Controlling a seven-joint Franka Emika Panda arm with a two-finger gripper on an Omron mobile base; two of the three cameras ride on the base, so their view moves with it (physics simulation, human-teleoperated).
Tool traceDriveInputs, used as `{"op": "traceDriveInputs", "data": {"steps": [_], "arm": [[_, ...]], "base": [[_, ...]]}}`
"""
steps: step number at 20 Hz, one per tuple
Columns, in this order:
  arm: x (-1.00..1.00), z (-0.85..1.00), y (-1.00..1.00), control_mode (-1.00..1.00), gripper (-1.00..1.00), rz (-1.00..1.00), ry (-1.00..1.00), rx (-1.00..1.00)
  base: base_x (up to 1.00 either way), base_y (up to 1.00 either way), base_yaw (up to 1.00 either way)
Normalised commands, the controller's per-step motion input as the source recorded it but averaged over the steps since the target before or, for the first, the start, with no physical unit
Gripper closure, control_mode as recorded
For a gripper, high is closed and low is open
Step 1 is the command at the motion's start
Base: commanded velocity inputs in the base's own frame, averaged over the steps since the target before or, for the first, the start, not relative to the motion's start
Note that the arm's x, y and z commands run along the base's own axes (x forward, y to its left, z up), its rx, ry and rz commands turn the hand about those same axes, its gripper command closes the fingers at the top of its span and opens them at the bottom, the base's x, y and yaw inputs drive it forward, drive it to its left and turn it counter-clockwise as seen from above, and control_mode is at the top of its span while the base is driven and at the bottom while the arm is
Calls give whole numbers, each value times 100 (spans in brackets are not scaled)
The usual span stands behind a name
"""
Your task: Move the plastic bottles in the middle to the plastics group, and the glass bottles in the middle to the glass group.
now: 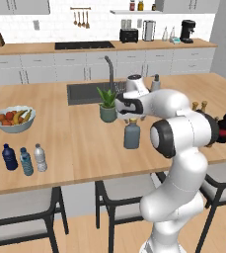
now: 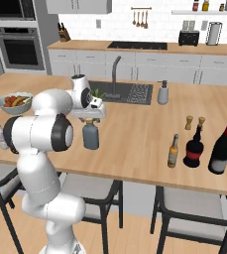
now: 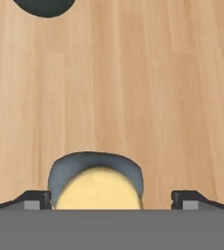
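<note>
Clear greyish bottle with a tan stopper [image 1: 131, 134] stands upright mid-counter on the wooden island [image 1: 75, 143], directly under the claw [image 3: 111, 197], whose dark fingertips [image 3: 33, 199] sit spread apart either side of the stopper, seemingly not touching it. A small potted plant [image 1: 107, 105] stands just behind. Three small bottles [image 1: 24, 159] cluster far left.

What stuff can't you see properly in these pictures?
- The gripper: in the hand view only its fingertips show above a grey band.
- Grey bottle: in the hand view, its lower body is hidden.
- Bottle labels, both base views: too small to read.
</note>
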Motion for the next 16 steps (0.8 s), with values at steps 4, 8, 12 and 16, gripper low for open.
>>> {"op": "traceDriveInputs", "data": {"steps": [4, 8, 12, 16], "arm": [[0, -10, 0, -100, 100, 0, 0, 1], [0, -4, -2, -100, 100, 0, 0, 2], [-8, 6, -26, -100, 100, 0, -5, 0], [-41, 48, -56, -100, 100, -2, -12, 0]], "base": [[0, 0, 0], [0, 0, 0], [0, 0, 0], [0, 0, 0]]}}
